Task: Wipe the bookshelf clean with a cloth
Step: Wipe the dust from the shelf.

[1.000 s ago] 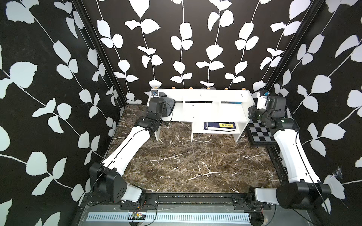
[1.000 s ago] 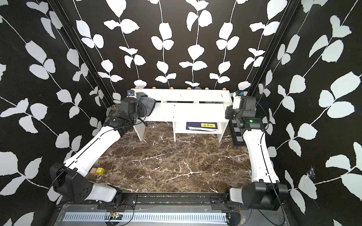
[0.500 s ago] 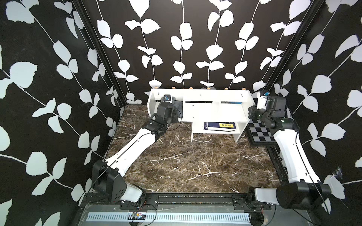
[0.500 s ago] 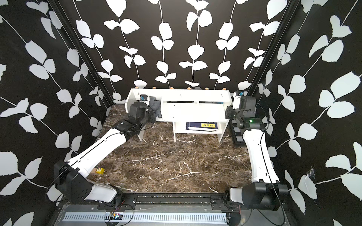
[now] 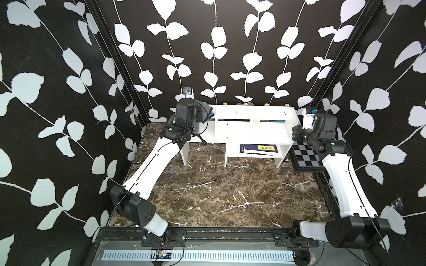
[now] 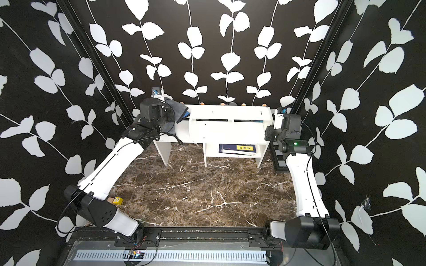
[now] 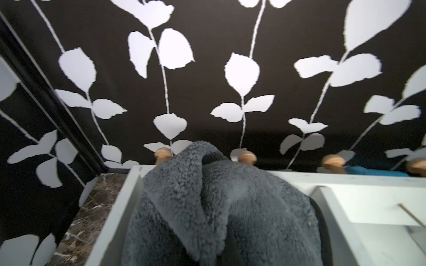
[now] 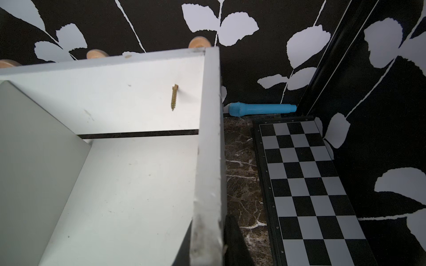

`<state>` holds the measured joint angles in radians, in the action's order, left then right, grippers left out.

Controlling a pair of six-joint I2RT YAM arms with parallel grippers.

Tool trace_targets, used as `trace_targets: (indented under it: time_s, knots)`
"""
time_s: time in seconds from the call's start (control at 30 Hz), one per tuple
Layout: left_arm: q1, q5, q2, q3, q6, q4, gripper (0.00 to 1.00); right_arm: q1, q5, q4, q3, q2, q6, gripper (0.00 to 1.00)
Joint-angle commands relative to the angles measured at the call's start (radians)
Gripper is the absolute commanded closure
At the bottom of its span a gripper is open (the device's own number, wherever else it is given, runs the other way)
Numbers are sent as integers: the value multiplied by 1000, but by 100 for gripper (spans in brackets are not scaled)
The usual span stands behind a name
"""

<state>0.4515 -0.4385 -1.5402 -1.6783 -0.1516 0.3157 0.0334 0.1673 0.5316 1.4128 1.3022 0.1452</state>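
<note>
Since half a second ago the left arm has swung back from the front of the bookshelf to its left end and risen to the top board; the right arm has not shifted. The left hand is clamped tight on the cloth, a fluffy dark grey rag that in the left wrist view lies bunched over the top left corner of the white unit, reaching back to the row of wooden knobs. In both top views the rag covers that corner, with a black cord hanging down from the arm in front of the shelf. The right hand sits at the opposite end, closed narrowly on the shelf's right side panel; one dark finger shows against the panel's outer face. A brass screw sticks out of the back board near that end. A blue book lies in the lower compartment. On the marble surface a chessboard lies just beside the right leg, and a blue microphone-shaped toy lies by the back wall.
</note>
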Motion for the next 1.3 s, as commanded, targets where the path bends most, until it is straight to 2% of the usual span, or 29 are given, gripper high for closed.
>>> trace_targets:
  time_s: [0.0,0.2,0.4,0.6,0.83,1.0,1.27]
  knots:
    - [-39,-80,64,74,-9,37,100,-20,141,6,8,-33,149,100]
    - [-53,-106,128,212,-26,37,100,-20,138,5,6,-26,151,100]
    - [-40,0,139,313,-105,13,100,-19,139,-1,1,-10,157,100]
    - [7,30,127,350,-127,-43,100,11,239,-34,0,22,155,100]
    - [81,96,81,316,-120,-102,100,20,255,-33,1,24,158,100]
    - [95,111,66,248,-116,-82,100,20,256,-26,6,18,159,100]
    - [90,13,58,92,-42,-60,100,20,250,-18,5,5,157,100]
